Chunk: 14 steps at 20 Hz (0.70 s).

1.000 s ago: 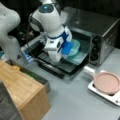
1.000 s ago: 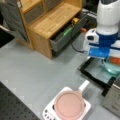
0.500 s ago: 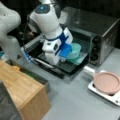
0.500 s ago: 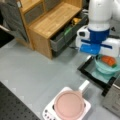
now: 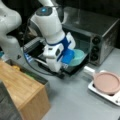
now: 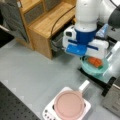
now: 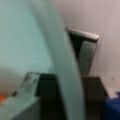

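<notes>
In a front view, a wooden cabinet (image 5: 22,92) is seen at the left, standing on the grey table (image 5: 75,100). To its right the pincer (image 5: 65,60) is found low over the open door (image 5: 72,68) of the toaster oven (image 5: 95,37), with a teal bowl (image 5: 78,57) lying against its right side and partly hidden by the blue pincer body. The bowl is placed just above the oven door, in front of the oven's opening. Further right, a pink plate (image 5: 107,82) is seen resting on a white stand (image 5: 105,93), well apart from the bowl.

In a front view taken from the opposite side, the wooden shelf unit (image 6: 42,22) appears at the left, and the pincer (image 6: 86,56) is seen directly above the bowl (image 6: 95,66), in which an orange object (image 6: 95,61) is held. In the wrist view, the bowl's rim (image 7: 62,62) is shown pinched between the pincer's fingers (image 7: 87,57), so the pincer is closed narrowly on the bowl.
</notes>
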### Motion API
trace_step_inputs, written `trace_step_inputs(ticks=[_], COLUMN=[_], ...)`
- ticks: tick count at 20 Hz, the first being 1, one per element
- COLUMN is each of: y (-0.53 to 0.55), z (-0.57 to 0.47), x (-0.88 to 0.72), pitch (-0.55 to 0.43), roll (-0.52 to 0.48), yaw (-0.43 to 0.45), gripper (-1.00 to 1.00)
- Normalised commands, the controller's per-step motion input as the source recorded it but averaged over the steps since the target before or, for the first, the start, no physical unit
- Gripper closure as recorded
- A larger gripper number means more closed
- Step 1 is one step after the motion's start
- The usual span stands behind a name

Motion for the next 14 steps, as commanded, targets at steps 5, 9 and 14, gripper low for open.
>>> trace_step_inputs(ticks=[5,9,14], y=[-0.16,-0.17,-0.26], z=[0.29,0.26,0.21], x=[0.51,0.45,0.47], pitch=[0.3,0.273,0.256], roll=[-0.126,-0.121,-0.101], yaw=[0.263,0.246,0.22], gripper=[1.0,1.0,1.0])
